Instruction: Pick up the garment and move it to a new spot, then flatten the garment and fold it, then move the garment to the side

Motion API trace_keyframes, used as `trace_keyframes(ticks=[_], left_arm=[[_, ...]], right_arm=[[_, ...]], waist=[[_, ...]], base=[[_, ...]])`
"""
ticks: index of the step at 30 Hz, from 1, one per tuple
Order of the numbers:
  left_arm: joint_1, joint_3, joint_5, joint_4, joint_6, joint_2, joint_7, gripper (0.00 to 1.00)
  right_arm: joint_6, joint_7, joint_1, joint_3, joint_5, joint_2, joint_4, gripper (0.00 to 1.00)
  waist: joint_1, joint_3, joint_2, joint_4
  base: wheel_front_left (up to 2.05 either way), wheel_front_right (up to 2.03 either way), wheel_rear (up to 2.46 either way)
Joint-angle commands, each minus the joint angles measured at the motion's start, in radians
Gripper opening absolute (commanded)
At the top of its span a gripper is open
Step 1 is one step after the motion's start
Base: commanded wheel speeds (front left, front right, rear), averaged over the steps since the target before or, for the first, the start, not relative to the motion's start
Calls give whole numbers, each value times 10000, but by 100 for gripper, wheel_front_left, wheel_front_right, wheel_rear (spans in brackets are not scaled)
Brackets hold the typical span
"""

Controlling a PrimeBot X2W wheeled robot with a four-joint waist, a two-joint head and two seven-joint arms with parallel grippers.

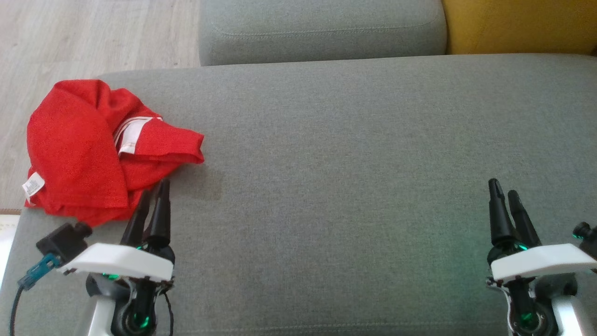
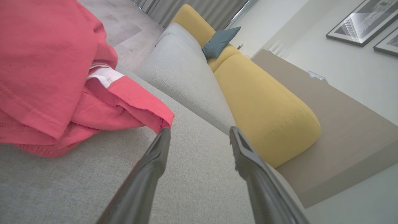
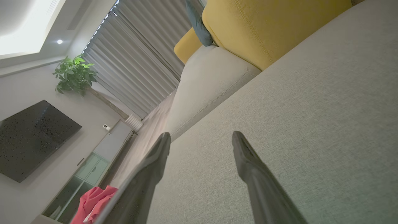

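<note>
Left claw [image 1: 155, 186], spread wide — garment [image 1: 79, 140] just beside its tips.

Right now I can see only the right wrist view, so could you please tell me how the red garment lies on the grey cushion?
Observer: The red garment is a crumpled heap at the robot's left end of the grey cushion, and it seems to lap over that edge.
Operator: Thank you. Where is the left gripper?
Observer: The left gripper is open, with its fingertips at the heap's near edge and no cloth between them.
Operator: Is any marking showing on the cloth?
Observer: A white label shows at the heap's left side.
</note>
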Motion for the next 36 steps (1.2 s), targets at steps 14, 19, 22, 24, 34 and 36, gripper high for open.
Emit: trace_keyframes(ticks=[14, 19, 22, 24, 34, 36], left_arm=[[-605, -109, 1960, -285, 36, 412, -510, 100], [-606, -168, 2558, -228, 48, 447, -656, 100], [-590, -184, 2904, -225, 75, 447, -744, 100], [-577, -189, 3136, -242, 91, 447, -803, 100], [-464, -262, 4308, -192, 139, 431, -1095, 100], [-455, -276, 4540, -161, 145, 427, -1153, 100]], right_arm=[[-5, -321, -272, 423, -2057, -94, -517, 100], [-5, -417, -234, 466, -2648, -56, -530, 100], [-5, -491, -216, 502, -2991, -33, -542, 100], [-5, -534, -201, 517, -3222, -15, -562, 100], [-6, -677, -107, 551, -4456, 98, -660, 100], [-6, -708, -95, 571, -4696, 112, -666, 100]], waist=[[0, -25, 0, 28], [0, -27, 0, 39], [0, -32, 0, 38], [0, -30, 0, 40], [0, 3, 0, 43], [0, 4, 0, 49]], base=[[0, 0, 0], [0, 0, 0], [0, 0, 0], [0, 0, 0], [0, 0, 0], [0, 0, 0]])
